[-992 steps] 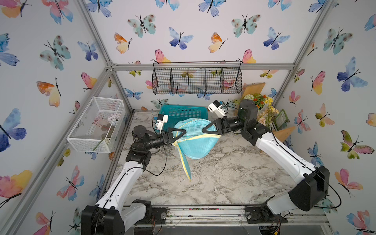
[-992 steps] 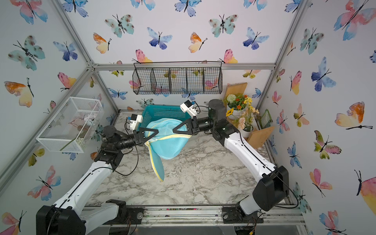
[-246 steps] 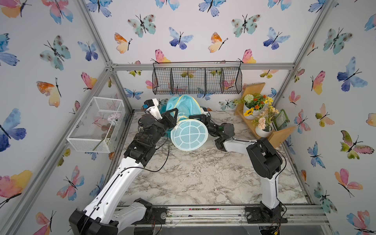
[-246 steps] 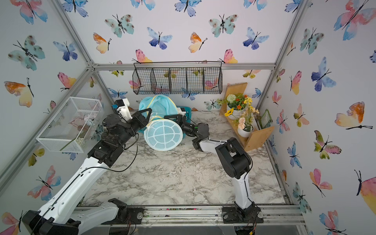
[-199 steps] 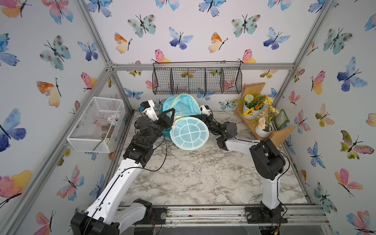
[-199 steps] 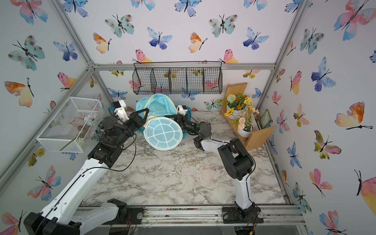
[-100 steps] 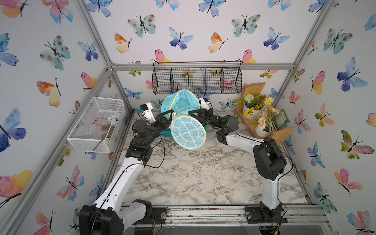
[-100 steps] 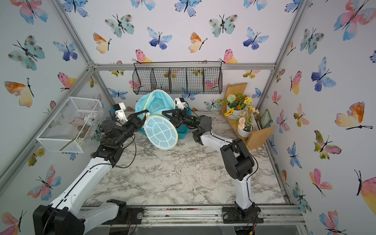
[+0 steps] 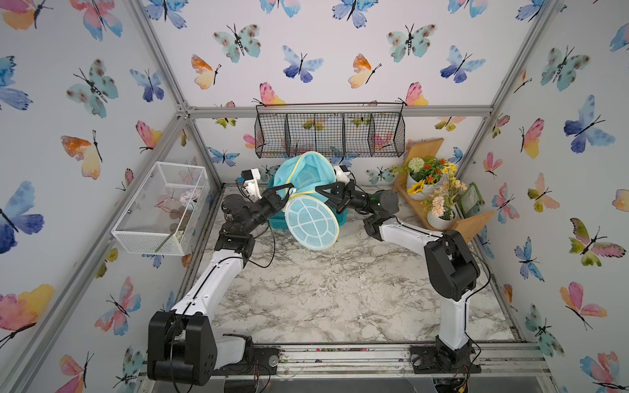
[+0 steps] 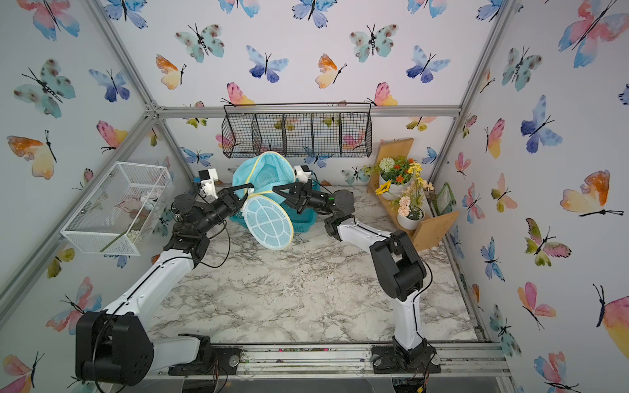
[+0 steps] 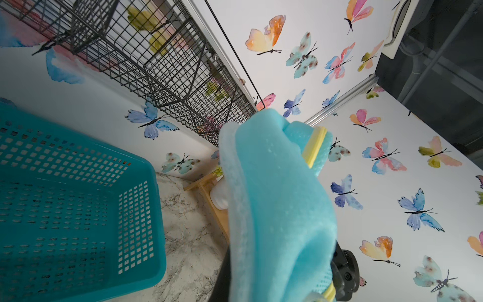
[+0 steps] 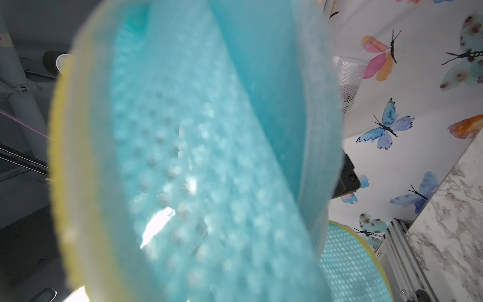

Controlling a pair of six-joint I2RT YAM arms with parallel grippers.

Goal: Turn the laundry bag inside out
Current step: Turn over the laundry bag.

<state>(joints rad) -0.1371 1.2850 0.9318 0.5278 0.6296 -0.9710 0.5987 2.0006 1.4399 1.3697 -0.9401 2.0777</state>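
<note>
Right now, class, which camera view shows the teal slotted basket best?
The left wrist view: the teal slotted basket fills much of it, walls and inside plain. Both top views show only strips of it behind the laundry bag. The right wrist view shows none.

Light: bright, even and diffuse in both top views.
Shadows: soft and faint on the marble surface.
Distortion: wide-angle bowing of the frame bars toward picture edges.
Focus: laundry bag fills the right wrist view, heavily blurred, with one white glare patch; milder blur in the left wrist view.
</note>
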